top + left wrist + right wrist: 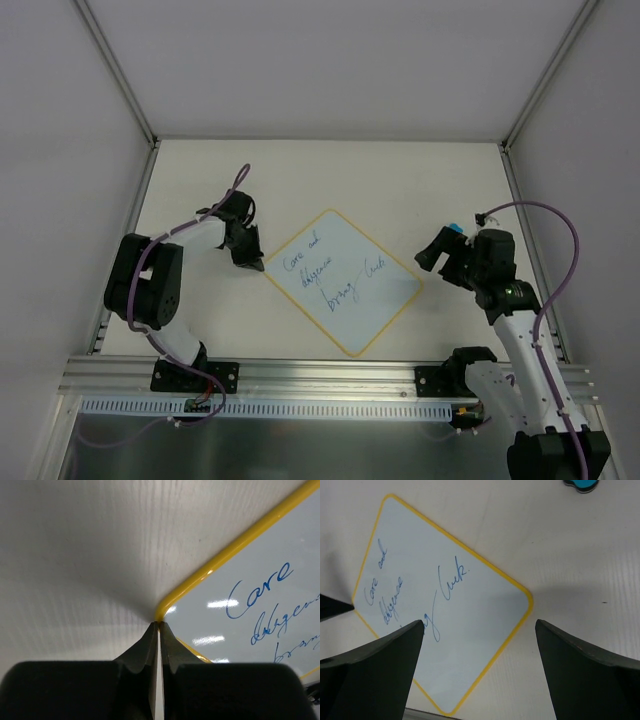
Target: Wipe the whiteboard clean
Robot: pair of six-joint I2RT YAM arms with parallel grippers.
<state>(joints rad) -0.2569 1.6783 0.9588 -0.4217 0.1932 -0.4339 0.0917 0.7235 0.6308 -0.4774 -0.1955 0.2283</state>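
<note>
The whiteboard (340,280) lies flat in the middle of the table, turned like a diamond, with a yellow border and blue handwriting. My left gripper (252,262) is shut, its tips touching the board's left corner (165,602); in the left wrist view the gripper (159,624) meets the yellow edge. My right gripper (440,262) is open and empty, above the table by the board's right corner, which shows between its jaws in the right wrist view (480,624). A small blue eraser (457,229) lies just beyond the right gripper, at the top edge of the right wrist view (581,484).
Aluminium frame rails (125,215) run along both sides of the table, and a slotted rail (320,375) runs along the near edge. White walls close in the back and sides. Purple cables (560,225) loop off both arms.
</note>
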